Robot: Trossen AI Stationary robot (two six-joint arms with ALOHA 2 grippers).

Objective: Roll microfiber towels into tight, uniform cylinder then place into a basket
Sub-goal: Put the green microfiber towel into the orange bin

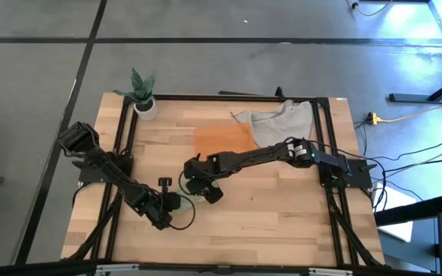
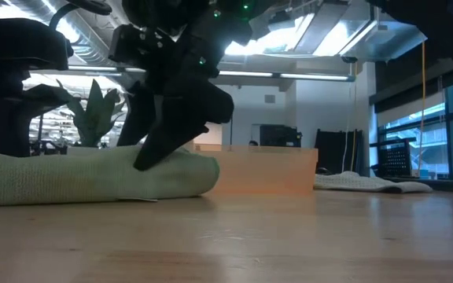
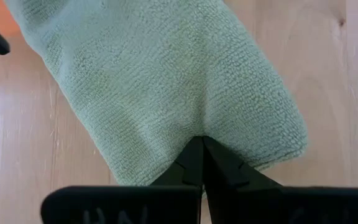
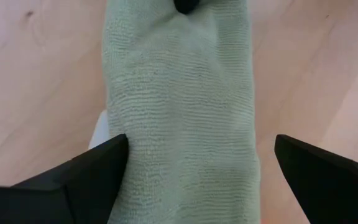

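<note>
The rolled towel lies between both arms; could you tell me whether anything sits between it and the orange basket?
Nothing visible does: bare wood separates the rolled towel from the basket; the loose towel lies beyond it.

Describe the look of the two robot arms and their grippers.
Both arms, left and right, are dark, jointed links on black bases. A small lit spot shows on the right arm, with black cables trailing from its base. The left gripper has pointed black fingers; the right gripper has wedge-shaped black fingers.

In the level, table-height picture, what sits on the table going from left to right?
Rolled green towel → orange basket → loose pale towel.
</note>
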